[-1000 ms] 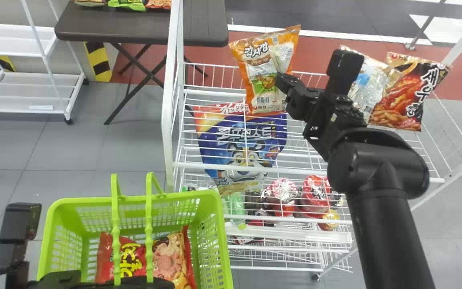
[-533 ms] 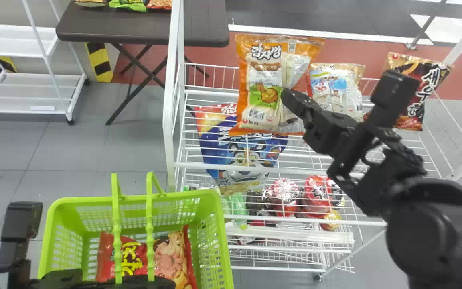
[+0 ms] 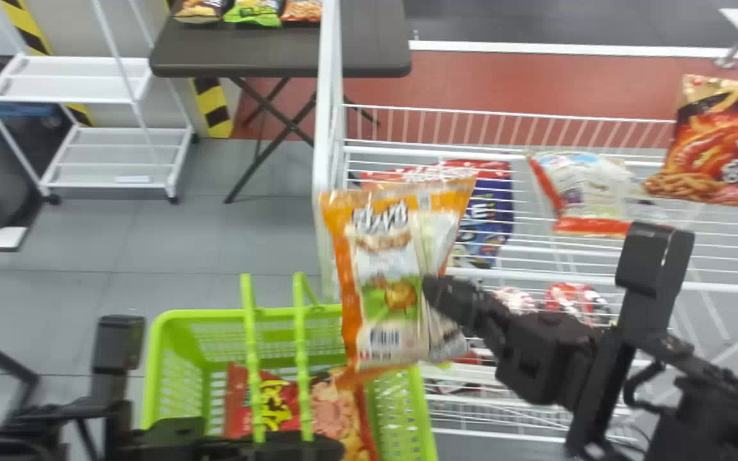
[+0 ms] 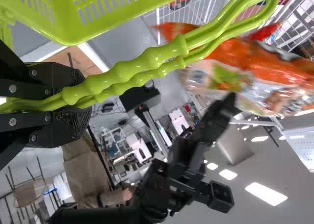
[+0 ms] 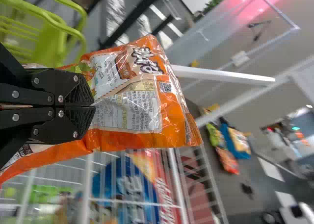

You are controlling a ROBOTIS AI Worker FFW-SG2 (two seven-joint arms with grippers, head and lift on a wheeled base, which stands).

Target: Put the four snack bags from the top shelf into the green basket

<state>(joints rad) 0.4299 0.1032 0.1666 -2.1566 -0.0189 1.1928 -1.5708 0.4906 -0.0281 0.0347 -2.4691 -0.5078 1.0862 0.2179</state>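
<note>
Orange snack bag (image 3: 382,282) in the grip of the right gripper (image 5: 93,106), pinched along one side between two closed-up fingers, roughly upright in the head view, overlapping the shelf-side end of the green basket (image 3: 212,315); exact height above the rim hard to tell. Handles (image 4: 147,60) of the basket clamped in the left gripper (image 4: 78,102), apparently to steady it for loading.

Red snack bag (image 3: 279,403) already inside. White-backed bag (image 3: 590,192) and shrimp snack bag (image 3: 721,147) both on the top shelf (image 3: 580,280), apart from each other. By that count, probably the carry of the second of four, with two more to fetch.

Next, bring the orange bag fully inside the rim, clear of the handles, then lower and release beside or on top of the red one. Worth watching: a bottom edge snagging on the rim or draping over a handle.
</note>
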